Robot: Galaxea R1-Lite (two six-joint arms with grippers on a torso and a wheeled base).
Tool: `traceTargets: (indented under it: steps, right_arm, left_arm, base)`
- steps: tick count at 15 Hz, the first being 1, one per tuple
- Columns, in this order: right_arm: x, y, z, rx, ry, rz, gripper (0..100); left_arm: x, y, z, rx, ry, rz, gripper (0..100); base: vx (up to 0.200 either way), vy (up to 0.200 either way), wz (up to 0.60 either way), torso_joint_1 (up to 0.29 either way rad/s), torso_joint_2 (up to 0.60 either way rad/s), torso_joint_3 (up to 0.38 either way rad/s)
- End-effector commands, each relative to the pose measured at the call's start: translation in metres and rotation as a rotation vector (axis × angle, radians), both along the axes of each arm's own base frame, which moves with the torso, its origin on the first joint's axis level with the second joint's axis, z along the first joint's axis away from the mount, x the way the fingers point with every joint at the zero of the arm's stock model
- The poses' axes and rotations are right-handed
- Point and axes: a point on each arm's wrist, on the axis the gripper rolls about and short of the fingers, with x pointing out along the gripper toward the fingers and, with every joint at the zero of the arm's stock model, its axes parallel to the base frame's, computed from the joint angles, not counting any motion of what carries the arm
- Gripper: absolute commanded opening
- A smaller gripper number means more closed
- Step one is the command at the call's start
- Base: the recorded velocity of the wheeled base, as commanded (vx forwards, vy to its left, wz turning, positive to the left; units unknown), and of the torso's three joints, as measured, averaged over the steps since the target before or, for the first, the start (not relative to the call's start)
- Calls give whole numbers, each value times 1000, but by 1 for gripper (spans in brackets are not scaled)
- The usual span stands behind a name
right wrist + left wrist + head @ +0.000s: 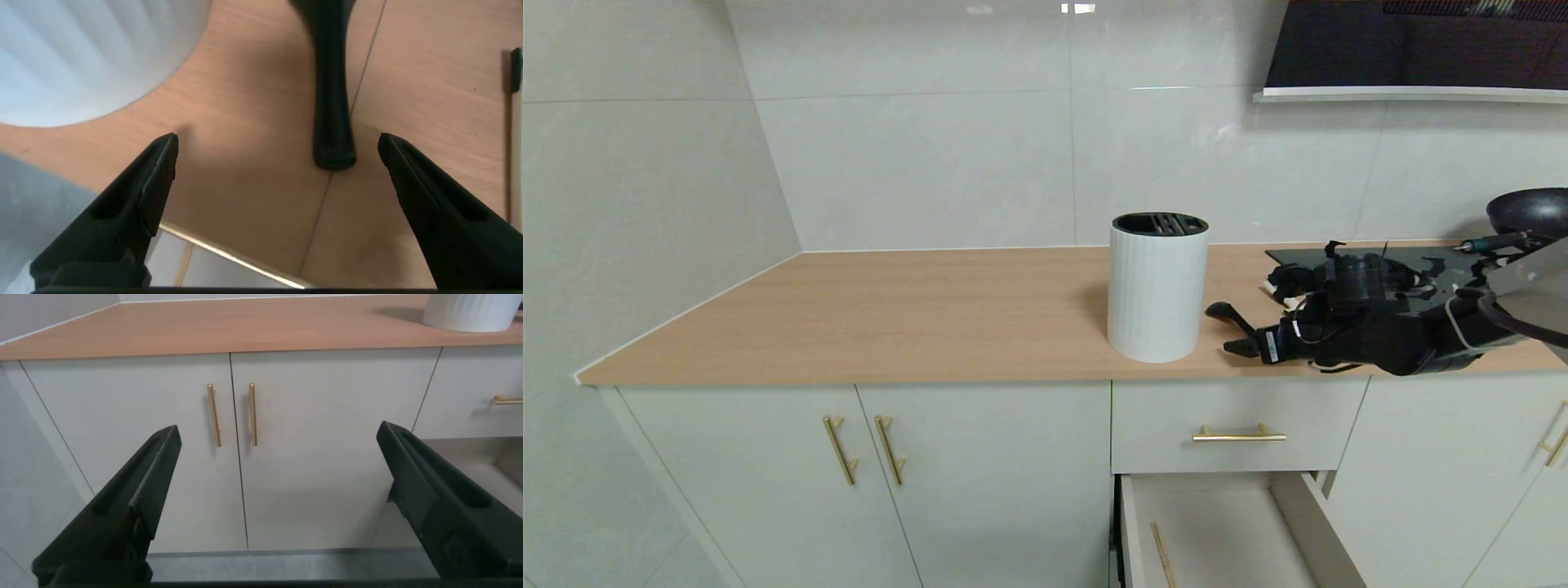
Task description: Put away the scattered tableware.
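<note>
- Open drawer [1298, 523]: the lowest and nearest item, pulled out below the closed drawer [1239, 416], which has a gold bar handle.
- Left gripper [278, 433]: held low in front of the cabinet doors [233, 457]. Jaws are wide apart with nothing between them. Its wrist view takes in the two gold door handles and, above them, the countertop [245, 327] edge.
- Right gripper [1240, 339] [276, 145]: over the front of the countertop [890, 310], pointing toward the white holder [1158, 290]. Jaws are spread wide and grip nothing.
- Black utensil [331, 106]: lies flat on the wood, its handle end toward the gripper. It sits in the gap between the two fingers, nearer the finger farther from the holder, and no contact is visible.
- View comparison: the right wrist view gives the handle's blunt end and the holder's ribbed wall [90, 57] beside it. The head view gives the utensil's rounded far end [1219, 310] just beside the holder, and the holder's black slotted top.
- Beyond: black cooktop [1307, 257], and a dark pan [1527, 208] at the far right.
</note>
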Motion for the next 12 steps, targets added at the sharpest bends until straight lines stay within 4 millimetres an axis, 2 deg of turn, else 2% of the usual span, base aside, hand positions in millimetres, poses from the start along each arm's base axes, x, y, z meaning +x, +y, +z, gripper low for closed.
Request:
traceTargets:
  steps: [1, 12]
  right_arm:
    - [6, 1, -6, -1, 4, -4, 100]
    - [31, -7, -14, 41, -16, -78, 100]
  left_arm:
    - [0, 0, 0, 0, 0, 0, 100]
    - [0, 0, 0, 0, 0, 0, 100]
  base:
    - [0, 0, 0, 0, 0, 0]
    - [0, 0, 0, 0, 0, 0]
